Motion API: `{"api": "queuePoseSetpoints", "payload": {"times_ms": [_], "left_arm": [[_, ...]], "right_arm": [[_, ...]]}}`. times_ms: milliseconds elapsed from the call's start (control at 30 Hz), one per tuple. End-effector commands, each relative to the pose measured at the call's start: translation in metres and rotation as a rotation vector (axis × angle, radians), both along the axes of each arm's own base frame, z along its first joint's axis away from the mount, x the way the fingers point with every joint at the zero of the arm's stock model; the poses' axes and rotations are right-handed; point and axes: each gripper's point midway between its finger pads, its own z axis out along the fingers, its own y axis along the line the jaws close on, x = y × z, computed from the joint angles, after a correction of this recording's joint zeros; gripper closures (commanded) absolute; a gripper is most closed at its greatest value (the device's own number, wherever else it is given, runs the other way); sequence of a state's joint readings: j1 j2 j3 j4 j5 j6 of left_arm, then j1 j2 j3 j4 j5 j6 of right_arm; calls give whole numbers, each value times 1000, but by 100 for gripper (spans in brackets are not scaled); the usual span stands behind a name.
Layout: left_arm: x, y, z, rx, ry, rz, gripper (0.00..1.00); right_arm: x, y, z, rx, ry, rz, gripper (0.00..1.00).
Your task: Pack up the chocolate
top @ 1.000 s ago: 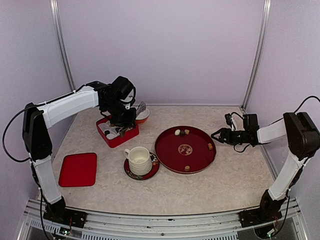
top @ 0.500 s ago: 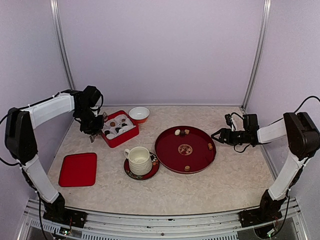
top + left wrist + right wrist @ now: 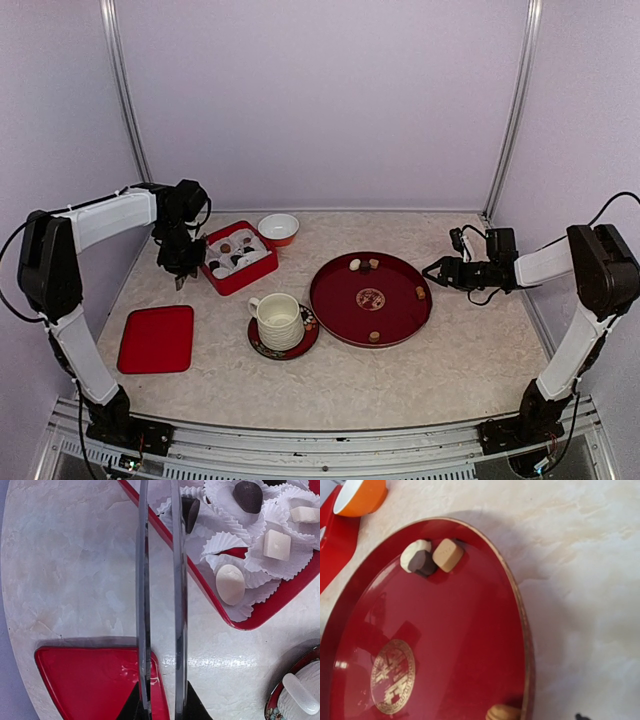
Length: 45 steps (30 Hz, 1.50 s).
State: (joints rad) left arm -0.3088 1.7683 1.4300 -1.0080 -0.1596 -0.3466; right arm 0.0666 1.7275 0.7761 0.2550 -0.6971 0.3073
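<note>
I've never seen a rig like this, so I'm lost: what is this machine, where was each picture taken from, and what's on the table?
These are two robot arms bolted to the near edge of the table. The wide picture looks down from above and behind them; the other two come from a small camera on each wrist. The left arm has its jaws closed on slim metal tongs, beside a red rectangular box of small chocolates in white paper cups. The right arm holds its open, empty jaws at a round red tray with a few loose chocolates on it. Also there: a cream cup on a patterned saucer, a small orange bowl, and a flat red lid.
</note>
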Motion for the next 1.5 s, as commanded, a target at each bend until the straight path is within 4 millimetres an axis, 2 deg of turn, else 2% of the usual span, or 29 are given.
{"api": "queuePoseSetpoints", "payload": {"times_ms": [0,233,533,700,867,1067,1200,1267,1467], "left_arm": [[7,4,7,35,-17,-7,80],[12,3,13,44,-27,-14,73],[13,1,23,35,-46,-17,71],[24,2,43,9,-128,5,72],[39,2,72,-58,-255,37,75],[46,-17,103,-173,-383,-23,77],[43,-31,105,-224,-403,-106,77],[43,-22,102,-193,-413,-72,77],[56,32,82,-159,-405,143,78]], "right_arm": [[8,-3,13,5,-34,-4,21],[9,-3,16,1,-38,-4,21],[9,-3,17,5,-40,-2,21],[8,-2,19,6,-44,-2,21],[8,-3,22,0,-49,-3,21],[4,-4,23,-9,-53,-5,21],[3,-5,24,-11,-56,-8,21],[3,-6,25,-11,-57,-10,20],[2,-5,25,-4,-57,-8,20]]}}
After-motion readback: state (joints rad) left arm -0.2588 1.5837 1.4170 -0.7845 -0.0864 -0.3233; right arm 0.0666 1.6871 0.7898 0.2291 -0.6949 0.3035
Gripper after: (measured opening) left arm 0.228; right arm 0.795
